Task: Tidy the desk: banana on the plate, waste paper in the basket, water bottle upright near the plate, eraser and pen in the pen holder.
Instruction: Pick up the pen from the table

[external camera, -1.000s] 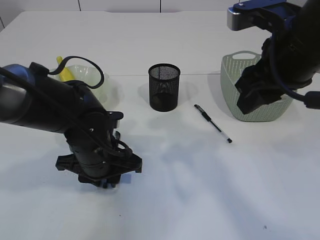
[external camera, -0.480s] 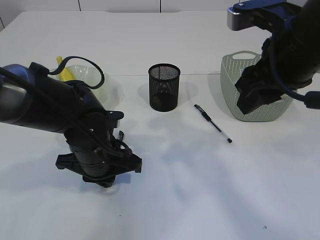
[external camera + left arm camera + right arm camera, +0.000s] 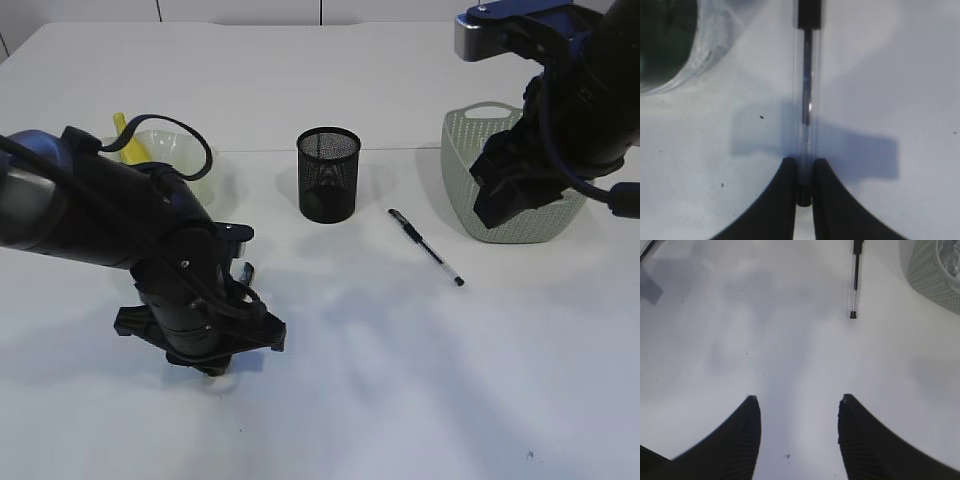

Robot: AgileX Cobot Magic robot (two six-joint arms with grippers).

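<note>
currently the left gripper (image 3: 805,172) is down at the table (image 3: 420,400), jaws pinched shut on one end of a clear-barrelled pen (image 3: 807,95). grip sits right at the pen's end, not mid-barrel. right gripper (image 3: 799,412) hangs half open, empty, above bare table; a second pen (image 3: 426,246) lies between the pen holder (image 3: 328,174) and the basket (image 3: 500,180). banana (image 3: 126,140) is on the plate (image 3: 175,150). risk: an end grip may let the pen pivot or slip on lifting, and a tilted pen could catch the holder's mesh rim.
</note>
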